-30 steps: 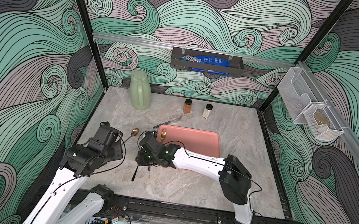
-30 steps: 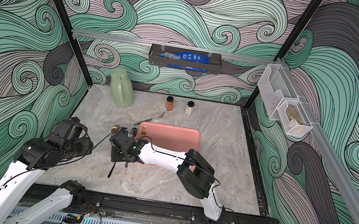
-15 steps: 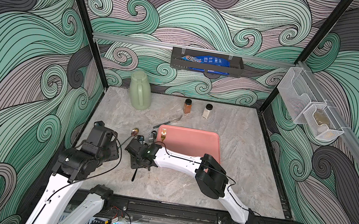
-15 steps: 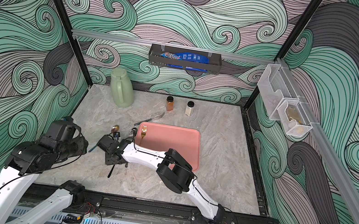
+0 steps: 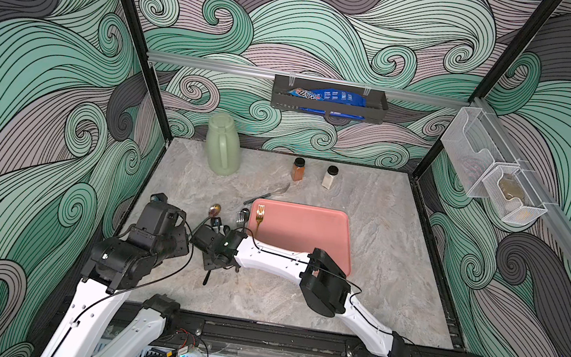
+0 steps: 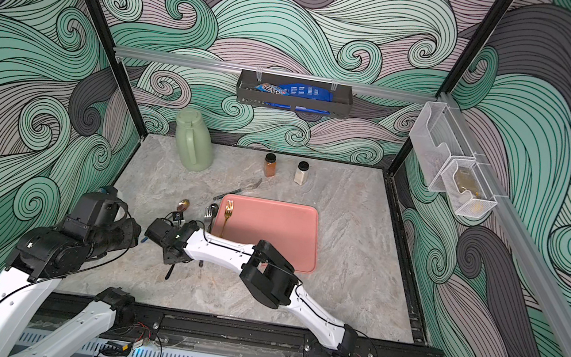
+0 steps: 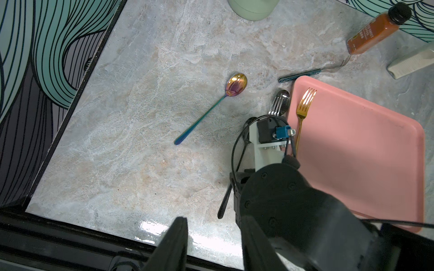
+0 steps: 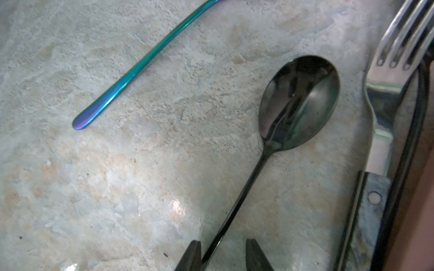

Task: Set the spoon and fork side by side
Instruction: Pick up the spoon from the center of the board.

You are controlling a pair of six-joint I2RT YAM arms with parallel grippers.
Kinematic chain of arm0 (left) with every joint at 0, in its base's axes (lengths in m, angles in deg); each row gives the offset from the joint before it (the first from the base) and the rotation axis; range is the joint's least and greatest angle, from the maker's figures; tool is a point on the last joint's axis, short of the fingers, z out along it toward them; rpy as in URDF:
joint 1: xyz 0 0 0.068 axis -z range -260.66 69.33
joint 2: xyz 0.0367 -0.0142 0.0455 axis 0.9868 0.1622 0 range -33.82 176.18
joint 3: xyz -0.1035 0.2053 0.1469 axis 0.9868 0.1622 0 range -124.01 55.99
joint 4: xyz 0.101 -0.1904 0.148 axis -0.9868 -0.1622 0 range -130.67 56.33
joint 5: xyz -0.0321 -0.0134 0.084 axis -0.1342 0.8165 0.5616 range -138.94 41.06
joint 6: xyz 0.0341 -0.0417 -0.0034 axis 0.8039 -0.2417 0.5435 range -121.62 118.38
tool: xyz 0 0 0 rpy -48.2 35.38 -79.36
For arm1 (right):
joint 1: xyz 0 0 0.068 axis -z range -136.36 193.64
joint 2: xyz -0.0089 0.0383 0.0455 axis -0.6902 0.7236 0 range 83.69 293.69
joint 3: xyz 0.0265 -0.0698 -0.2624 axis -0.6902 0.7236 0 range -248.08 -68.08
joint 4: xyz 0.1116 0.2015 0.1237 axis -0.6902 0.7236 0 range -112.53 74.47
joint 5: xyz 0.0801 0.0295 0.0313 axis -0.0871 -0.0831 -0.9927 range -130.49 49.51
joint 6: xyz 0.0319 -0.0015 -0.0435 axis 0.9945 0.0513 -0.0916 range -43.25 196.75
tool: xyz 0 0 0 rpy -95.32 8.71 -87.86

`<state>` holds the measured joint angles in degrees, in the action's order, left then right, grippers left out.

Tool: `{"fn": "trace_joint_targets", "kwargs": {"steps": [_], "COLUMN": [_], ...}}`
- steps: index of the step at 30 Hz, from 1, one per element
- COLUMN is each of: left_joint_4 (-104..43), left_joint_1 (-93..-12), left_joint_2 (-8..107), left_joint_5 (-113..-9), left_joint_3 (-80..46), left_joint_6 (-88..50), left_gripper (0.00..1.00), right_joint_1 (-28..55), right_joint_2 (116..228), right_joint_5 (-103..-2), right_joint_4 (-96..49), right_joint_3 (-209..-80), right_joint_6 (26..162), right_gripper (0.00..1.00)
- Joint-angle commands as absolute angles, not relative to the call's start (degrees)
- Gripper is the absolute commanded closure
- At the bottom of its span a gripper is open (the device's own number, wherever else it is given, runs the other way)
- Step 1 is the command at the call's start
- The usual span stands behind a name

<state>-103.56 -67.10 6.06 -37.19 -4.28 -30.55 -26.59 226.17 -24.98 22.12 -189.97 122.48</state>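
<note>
A black spoon [image 8: 298,101] lies on the marble table, bowl away from my right gripper [image 8: 223,258]. The gripper's jaws are open and straddle the thin handle, which touches one finger and leaves a gap to the other. In both top views only the handle's end [image 5: 206,279] [image 6: 169,272] sticks out from under the gripper. Just beside the spoon lies a silver fork [image 8: 385,93] [image 7: 277,105] with a dark handle, on top of another dark utensil. My left gripper [image 7: 213,248] hovers open and empty at the table's front left.
A rainbow spoon [image 5: 215,209] lies left of the fork. A gold fork [image 5: 259,218] rests on the pink tray [image 5: 306,236]. A teal-handled fork [image 5: 270,192], a green pitcher [image 5: 222,147] and two spice jars [image 5: 298,170] [image 5: 330,177] stand further back.
My right gripper has slid a little left and nearer and nudged the black spoon left, its elbow folding in. The left arm has drawn back slightly toward the front left.
</note>
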Motion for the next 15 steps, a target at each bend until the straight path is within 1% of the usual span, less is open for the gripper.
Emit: {"fn": "trace_joint_targets", "kwargs": {"steps": [1,7,8,10,15], "left_joint_4": [-103.5,-102.8,-102.8,-102.8,-102.7], "left_joint_1": [-67.5,-67.5,-67.5,-67.5,-67.5], "left_joint_2": [5.4,5.2,5.3,5.2,4.8], "left_joint_5": [-38.1,-38.8,-38.9,-39.0,-39.0], "left_joint_3": [-6.1,-5.8,-5.9,-5.9,-6.0], "left_joint_6": [-29.7,-29.9,-29.9,-29.9,-29.8], "left_gripper": [0.59,0.59,0.59,0.59,0.59], "right_joint_1": [-27.1,-27.3,-27.3,-27.3,-27.2], "right_joint_2": [229.5,228.9,228.6,227.9,225.5], "right_joint_5": [-21.7,-21.8,-21.9,-22.4,-22.9], "right_joint_4": [28.5,27.2,26.9,25.8,22.7], "right_joint_3": [-189.2,-186.7,-186.2,-184.9,-180.5], "right_joint_6": [121.4,120.3,120.1,119.2,118.5], "right_gripper": [0.68,0.76,0.78,0.84,0.86]}}
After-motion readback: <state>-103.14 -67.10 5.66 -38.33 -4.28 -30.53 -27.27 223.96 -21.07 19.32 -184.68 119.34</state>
